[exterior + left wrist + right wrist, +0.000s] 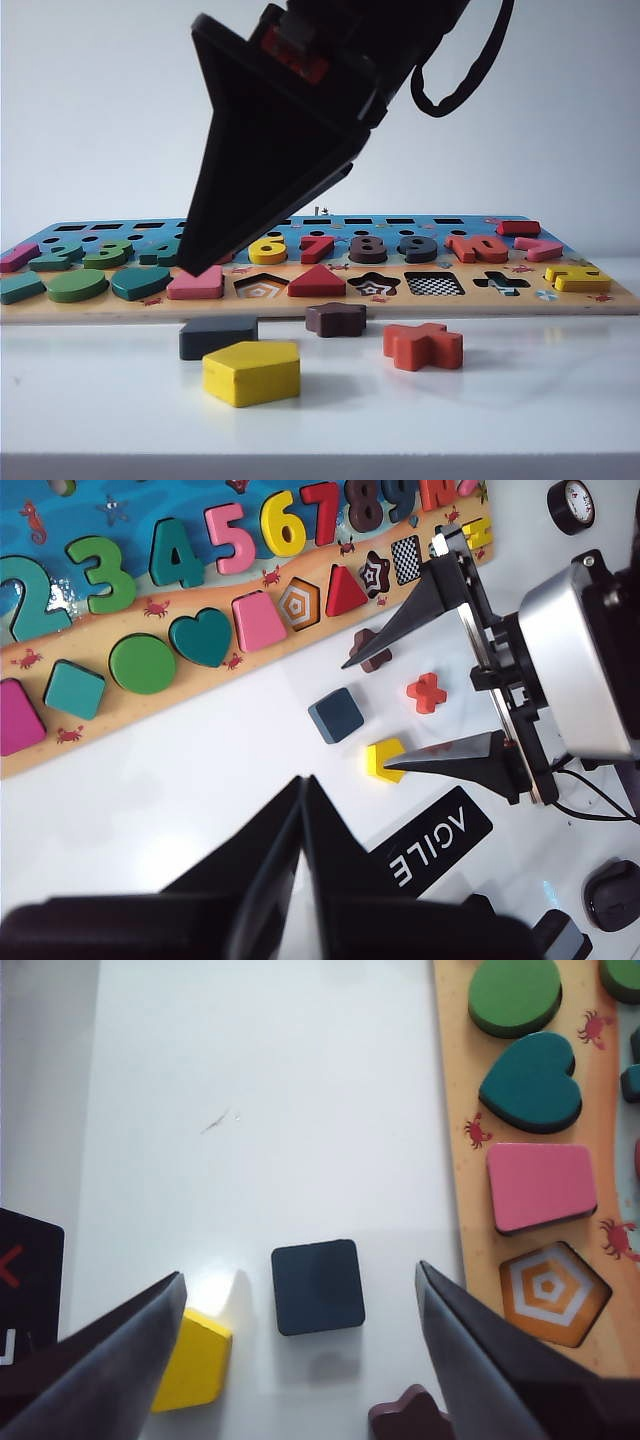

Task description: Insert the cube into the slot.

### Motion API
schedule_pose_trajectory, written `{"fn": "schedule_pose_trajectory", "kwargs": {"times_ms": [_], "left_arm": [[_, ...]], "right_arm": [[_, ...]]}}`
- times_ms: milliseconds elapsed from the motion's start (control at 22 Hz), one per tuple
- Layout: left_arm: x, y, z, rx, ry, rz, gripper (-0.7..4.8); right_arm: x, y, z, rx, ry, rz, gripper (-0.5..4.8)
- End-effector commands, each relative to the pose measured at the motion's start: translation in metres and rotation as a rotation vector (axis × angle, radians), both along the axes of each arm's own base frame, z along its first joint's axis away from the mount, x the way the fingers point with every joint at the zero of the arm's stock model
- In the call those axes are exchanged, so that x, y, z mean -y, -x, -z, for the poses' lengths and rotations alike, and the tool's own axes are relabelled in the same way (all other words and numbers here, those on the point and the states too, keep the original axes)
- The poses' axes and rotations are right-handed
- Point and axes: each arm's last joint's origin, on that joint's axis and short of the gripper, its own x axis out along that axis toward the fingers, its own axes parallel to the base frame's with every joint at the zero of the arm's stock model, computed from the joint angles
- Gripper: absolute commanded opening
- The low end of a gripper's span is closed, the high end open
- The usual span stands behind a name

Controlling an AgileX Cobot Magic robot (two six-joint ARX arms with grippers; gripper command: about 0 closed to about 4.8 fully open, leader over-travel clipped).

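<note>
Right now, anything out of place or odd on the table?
Four pieces lie loose on the table off the puzzle board: cube, yellow pentagon, brown star, red cross. Their cutouts sit empty. Nothing damaged.

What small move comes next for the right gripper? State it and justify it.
Probably lower the right gripper straight down and close on the cube. Its open fingers already straddle the cube, which lies flat on the table, untouched, far from the checkerboard slot.

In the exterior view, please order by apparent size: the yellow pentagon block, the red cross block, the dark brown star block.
Largest to smallest, as they look:
1. yellow pentagon block, though it lies nearest the camera
2. red cross block
3. dark brown star block, which lies farthest back
</note>
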Motion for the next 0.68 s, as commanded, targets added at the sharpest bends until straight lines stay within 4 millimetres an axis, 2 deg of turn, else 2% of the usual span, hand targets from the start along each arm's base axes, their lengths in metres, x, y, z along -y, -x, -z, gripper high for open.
{"fn": "schedule_pose_trajectory", "kwargs": {"times_ms": [46, 319, 683], "left_arm": [[0.000, -0.001, -0.002, 0.020, 0.005, 0.005, 0.17], [0.000, -0.001, -0.002, 0.020, 0.005, 0.006, 0.17], [0.000, -0.001, -0.002, 0.020, 0.005, 0.006, 0.17]], "right_arm": [[-0.004, -0.001, 0.002, -0.006, -0.010, -0.004, 4.07], [-0.007, -0.004, 0.011, -0.022, 0.014, -0.004, 4.02], [-0.010, -0.006, 0.022, -0.038, 0.037, -0.004, 3.65]]}}
